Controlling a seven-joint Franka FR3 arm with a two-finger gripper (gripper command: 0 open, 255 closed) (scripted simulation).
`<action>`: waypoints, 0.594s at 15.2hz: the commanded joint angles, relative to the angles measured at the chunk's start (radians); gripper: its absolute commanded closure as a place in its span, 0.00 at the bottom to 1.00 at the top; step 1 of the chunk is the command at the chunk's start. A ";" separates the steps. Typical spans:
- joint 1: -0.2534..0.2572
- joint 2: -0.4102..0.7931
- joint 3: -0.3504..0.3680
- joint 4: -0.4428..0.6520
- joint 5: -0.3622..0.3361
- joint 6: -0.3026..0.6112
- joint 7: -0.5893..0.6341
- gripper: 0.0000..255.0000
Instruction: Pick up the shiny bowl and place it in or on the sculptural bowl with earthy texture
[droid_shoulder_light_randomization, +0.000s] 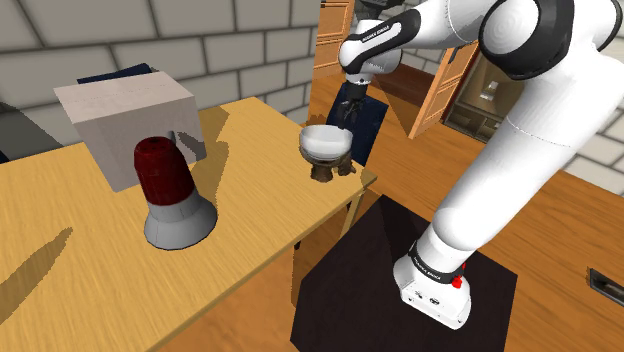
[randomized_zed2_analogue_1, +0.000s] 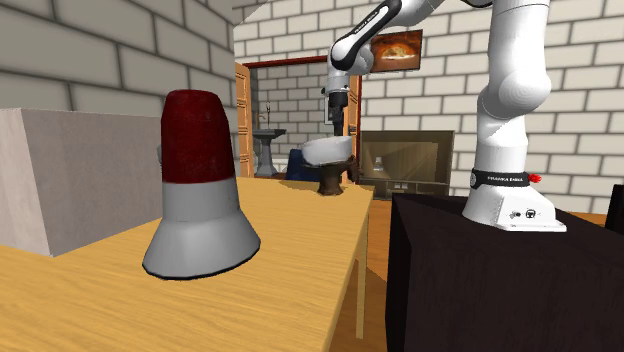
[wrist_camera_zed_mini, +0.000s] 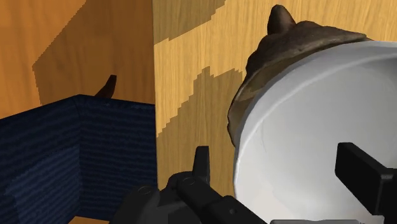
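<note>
A pale, glossy bowl (droid_shoulder_light_randomization: 325, 140) (randomized_zed2_analogue_1: 325, 150) (wrist_camera_zed_mini: 305, 114) rests in a brown, rough sculptural bowl (droid_shoulder_light_randomization: 326, 171) (randomized_zed2_analogue_1: 331, 182) (wrist_camera_zed_mini: 280, 32) near the wooden table's corner. My black gripper (droid_shoulder_light_randomization: 349, 118) (randomized_zed2_analogue_1: 338, 125) (wrist_camera_zed_mini: 280, 168) hangs just above the pale bowl's rim. Its fingers stand open: one finger (wrist_camera_zed_mini: 202, 162) is outside the rim with a gap to it, the other over the bowl's inside. Nothing is clasped between them.
On the wooden table (droid_shoulder_light_randomization: 80, 260) stand a dark red and grey cone-shaped object (droid_shoulder_light_randomization: 170, 190) (randomized_zed2_analogue_1: 198, 180) and a grey box (droid_shoulder_light_randomization: 125, 115) (randomized_zed2_analogue_1: 70, 180). A dark blue seat (wrist_camera_zed_mini: 63, 153) sits just past the table edge. My black stand (droid_shoulder_light_randomization: 370, 290) is beside the table.
</note>
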 joint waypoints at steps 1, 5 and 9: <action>0.000 0.000 0.000 0.000 0.000 0.000 0.000 0.00; 0.000 -0.026 0.000 0.041 -0.010 -0.066 0.007 0.00; 0.000 -0.045 0.000 0.083 -0.017 -0.125 0.012 0.00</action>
